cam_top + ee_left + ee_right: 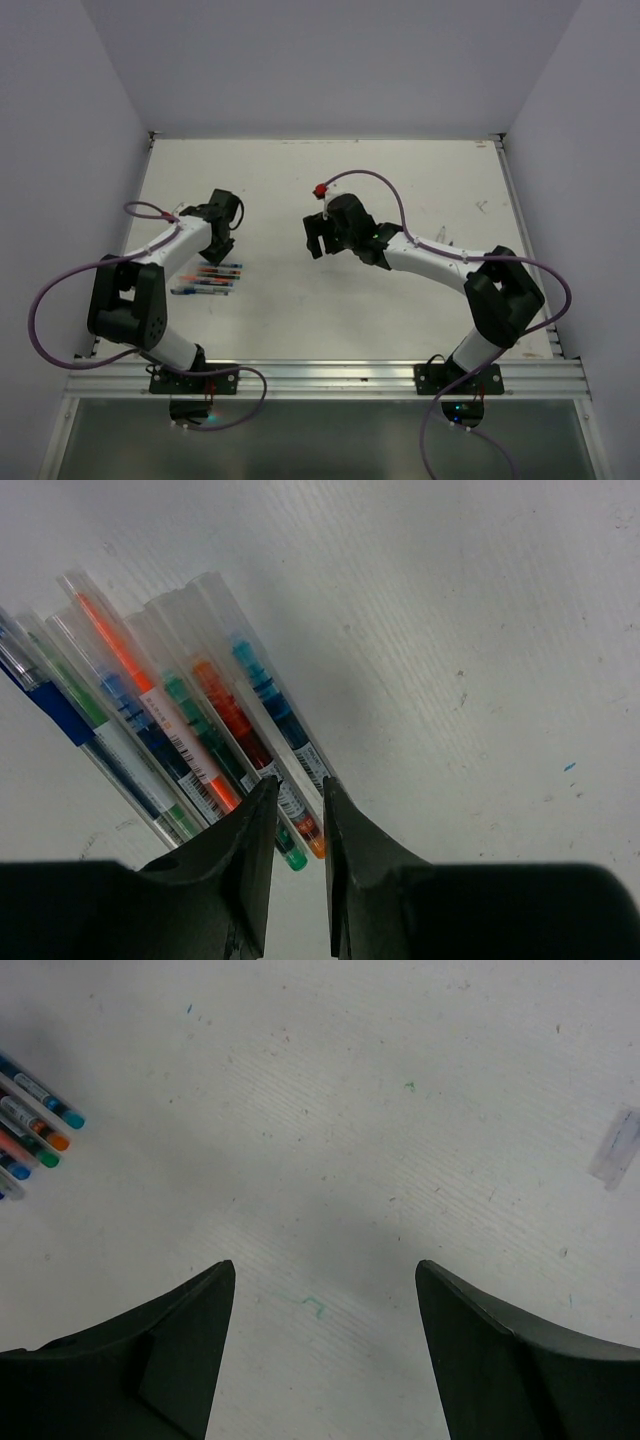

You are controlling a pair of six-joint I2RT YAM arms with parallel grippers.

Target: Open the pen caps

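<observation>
L tool [297, 808] nearly shut at tail ends of pens [243, 723], grip unclear; R tool [325, 1285] wide open, empty; pen caps [212, 602] look light, slick, prob snug, so pinch cap sides w/ barrel held.

- A white table [300, 180] fills the middle of the top view, its surface scuffed and flecked with small ink marks.
- A plain pale wall [330, 60] closes it off at 12 o'clock.
- Matching side walls stand at 9 o'clock [60, 150] and 3 o'clock [590, 150].
- An aluminium rail [330, 378] runs along the table's edge at 6 o'clock, with a grey glossy panel [330, 440] below it.
- Light is even and soft, casting faint shadows.
- A small clear tape scrap [614, 1146] lies on the tabletop.
</observation>
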